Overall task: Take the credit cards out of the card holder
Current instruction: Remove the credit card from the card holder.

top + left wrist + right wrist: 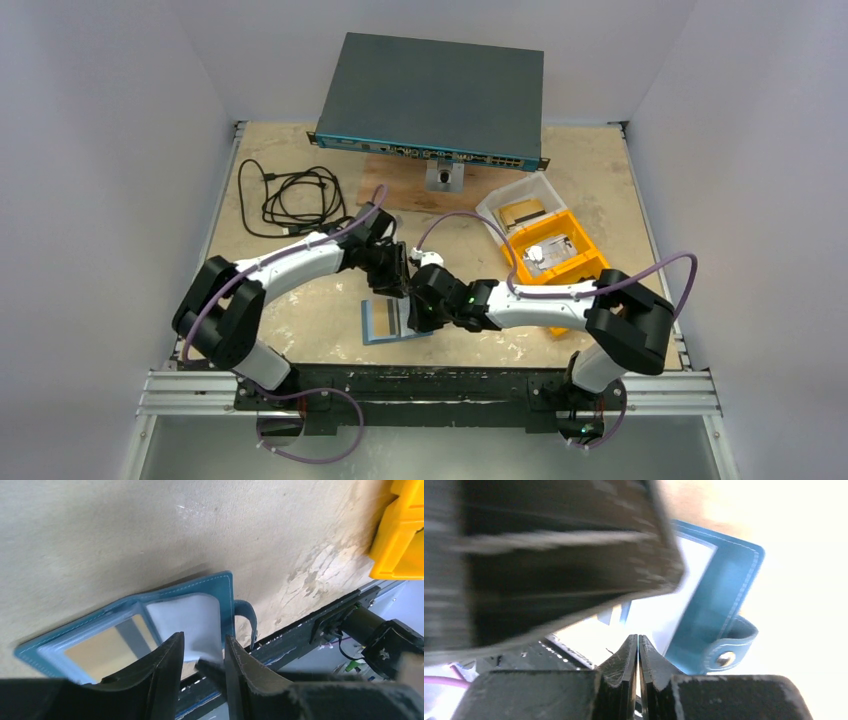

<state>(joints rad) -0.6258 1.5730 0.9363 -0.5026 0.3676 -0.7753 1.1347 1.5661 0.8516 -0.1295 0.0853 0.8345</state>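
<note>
Card holder (pixel 385 322) lies open on table (pixel 300 330), at middle of near edge, snap tab (pixel 730 652) sticking out from one side. We see a credit card (pixel 102 650) inside one of its pockets, tan-gold with a dark stripe. Left gripper (pixel 204 639) hangs just over pale pocket leaf, jaws narrowly apart, gripping nothing we can make out. Right gripper (pixel 638 639) just beside it, jaws pressed together. Orange bin (pixel 560 255) and clear tub (pixel 520 205) at far right; black cable (pixel 290 200) at far left.
</note>
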